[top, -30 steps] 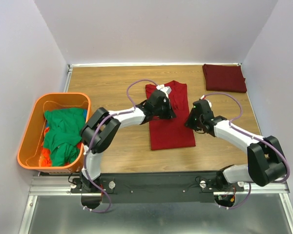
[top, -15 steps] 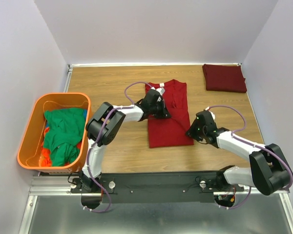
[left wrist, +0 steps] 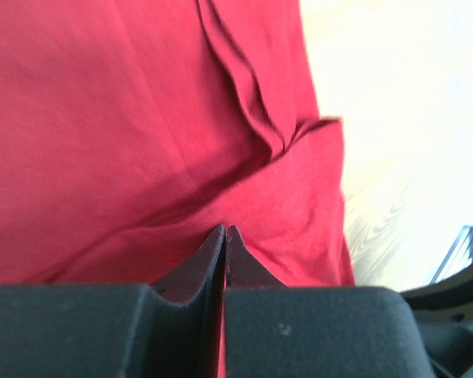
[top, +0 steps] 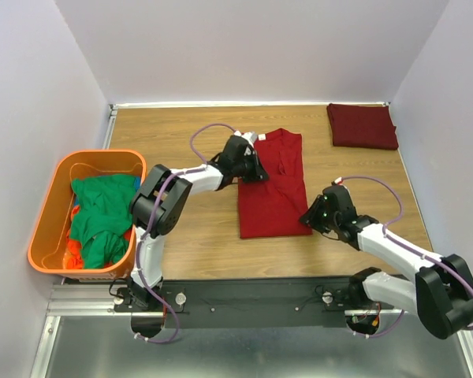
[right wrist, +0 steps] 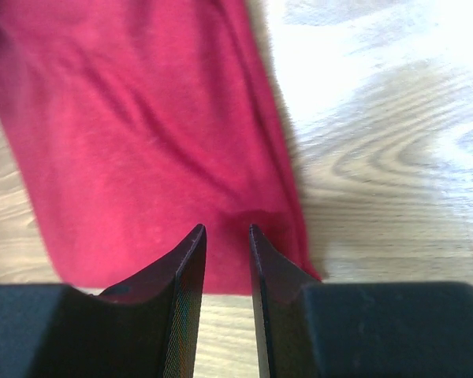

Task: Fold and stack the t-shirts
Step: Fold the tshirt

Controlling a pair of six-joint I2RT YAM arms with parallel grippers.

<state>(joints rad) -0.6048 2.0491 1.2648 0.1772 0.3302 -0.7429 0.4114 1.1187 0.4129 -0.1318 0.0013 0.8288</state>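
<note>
Red t-shirt [top: 272, 189] lies flat for folding: left end effector [left wrist: 225, 231] is shut over its left half, right end effector [right wrist: 227, 229] hovers open at the near-right corner.

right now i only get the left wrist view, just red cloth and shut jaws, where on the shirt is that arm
Observer: In the top view, the left arm has its jaws over the left half of the red t-shirt, which lies as a long narrow strip.
Operator: and the other arm
Observer: The right arm has its jaws over the strip's near right corner, slightly apart and not closed on the cloth.
Operator: anything folded already
Observer: One maroon t-shirt lies folded at the far right corner of the table. The green t-shirts are in the orange tub at the left.
</note>
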